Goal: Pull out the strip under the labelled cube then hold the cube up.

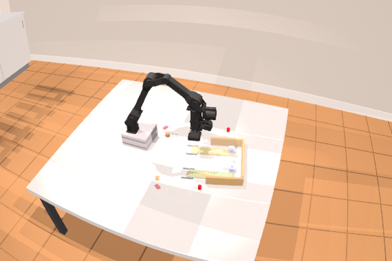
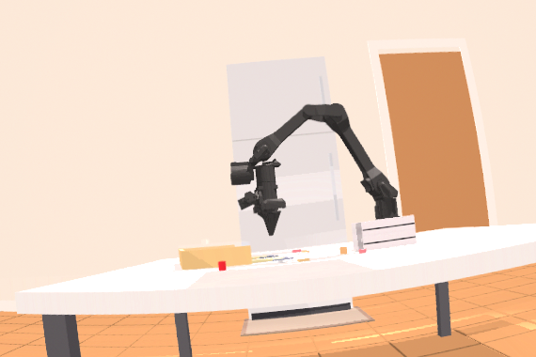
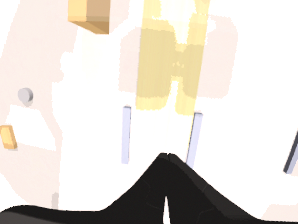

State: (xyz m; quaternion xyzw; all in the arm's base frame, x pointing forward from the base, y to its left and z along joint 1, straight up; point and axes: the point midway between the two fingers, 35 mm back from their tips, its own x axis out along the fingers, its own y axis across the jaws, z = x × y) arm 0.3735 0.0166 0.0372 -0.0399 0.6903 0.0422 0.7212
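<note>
At the left of the top view, the table [image 1: 93,190] [image 2: 141,300] was topped by a pale layered block [image 1: 137,141] [image 2: 389,232], on which the black arm [image 1: 180,89] [image 2: 289,131] was mounted. Near the block, an orange cube [image 1: 167,134] [image 2: 343,250] and a pink piece [image 1: 165,127] [image 2: 362,251] could be seen; lower in that view, an orange piece [image 1: 157,178] was placed near another pink one.

Farther right, the pincer [image 1: 194,136] [image 2: 271,235] [image 3: 165,159] was pointed down above the table, its tips brought together with nothing clamped. Below it, two thin rails [image 3: 126,135] were seen, one on either side of the near end of the yellow strip [image 1: 208,151] [image 3: 155,67]. The dotted strip [image 1: 203,174] was laid apart from it, and both were extended into the wooden tray [image 1: 224,181] [image 2: 216,257] [image 3: 82,10].

At the strips' far ends, inside the tray, two pale cubes were seen: an upper cube [image 1: 231,149] at the yellow strip, and a lower cube [image 1: 232,169] at the dotted one. Bluish marks were shown on both, but no writing could be read, so which was the labelled cube cannot be told. Outside the tray, a red piece was set near each side wall.
</note>
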